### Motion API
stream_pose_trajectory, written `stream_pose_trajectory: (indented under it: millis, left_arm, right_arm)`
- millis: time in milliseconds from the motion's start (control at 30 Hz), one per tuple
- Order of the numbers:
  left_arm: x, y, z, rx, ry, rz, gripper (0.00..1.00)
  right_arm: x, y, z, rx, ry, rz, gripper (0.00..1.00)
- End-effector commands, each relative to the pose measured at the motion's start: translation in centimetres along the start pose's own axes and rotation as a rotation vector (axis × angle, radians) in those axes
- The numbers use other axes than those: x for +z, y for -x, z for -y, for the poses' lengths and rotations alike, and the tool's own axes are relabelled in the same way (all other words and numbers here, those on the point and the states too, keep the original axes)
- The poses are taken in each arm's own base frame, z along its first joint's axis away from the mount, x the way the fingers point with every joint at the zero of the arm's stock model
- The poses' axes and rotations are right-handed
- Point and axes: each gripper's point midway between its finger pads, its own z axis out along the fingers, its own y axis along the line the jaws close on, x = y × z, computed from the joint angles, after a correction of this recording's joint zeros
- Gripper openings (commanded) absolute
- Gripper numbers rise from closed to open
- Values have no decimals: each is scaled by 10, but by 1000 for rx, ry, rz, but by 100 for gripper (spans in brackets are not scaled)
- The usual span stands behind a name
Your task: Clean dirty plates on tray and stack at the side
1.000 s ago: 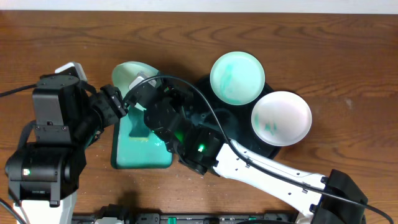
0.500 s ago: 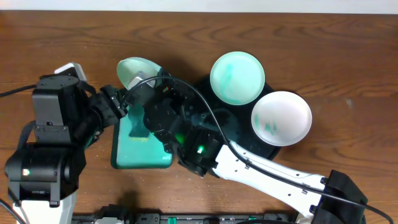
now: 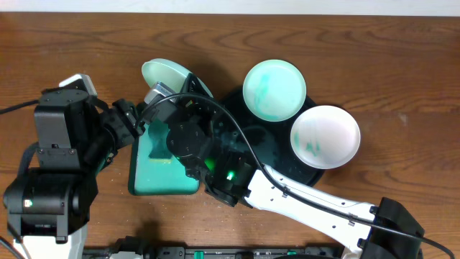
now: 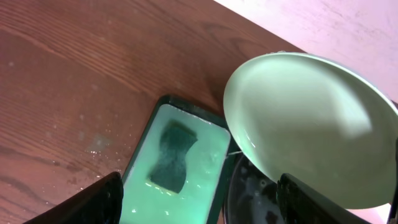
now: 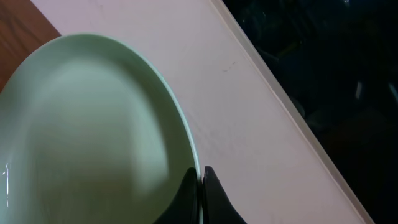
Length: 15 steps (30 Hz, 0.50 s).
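Note:
My right gripper [image 3: 175, 95] is shut on the rim of a pale green plate [image 3: 162, 74] and holds it tilted above the far end of the green wash basin [image 3: 147, 183]. In the right wrist view the fingers [image 5: 200, 185] pinch the plate's edge [image 5: 93, 130]. My left gripper [image 3: 134, 124] is open and empty beside the basin. Its view shows the held plate [image 4: 311, 124] and a dark sponge [image 4: 173, 155] lying in the soapy water [image 4: 193, 186]. A green-smeared plate [image 3: 274, 89] and a white plate with green smears [image 3: 325, 136] sit on the black tray [image 3: 280, 155].
The brown wooden table [image 3: 374, 50] extends around the tray and the basin. The right arm [image 3: 302, 201] reaches across the front of the table from the right. Water drops lie on the wood left of the basin [image 4: 93, 143].
The right gripper has carried the pale green plate a little to the right and toward the far side of the table. The left arm has barely moved.

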Motion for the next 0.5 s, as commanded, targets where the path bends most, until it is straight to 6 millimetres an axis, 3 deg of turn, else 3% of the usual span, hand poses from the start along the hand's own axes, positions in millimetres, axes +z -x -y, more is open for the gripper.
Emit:
stream_pose_trajectory:
  millis: [0,467]
  left_arm:
    - [0,4,5,4,-18,1,79]
    - [0,4,5,3,-18,1,79]
  right_arm:
    - [-18,27,-6,10,52,88,1]
    - [-18,27,-6,18,52,88,1]
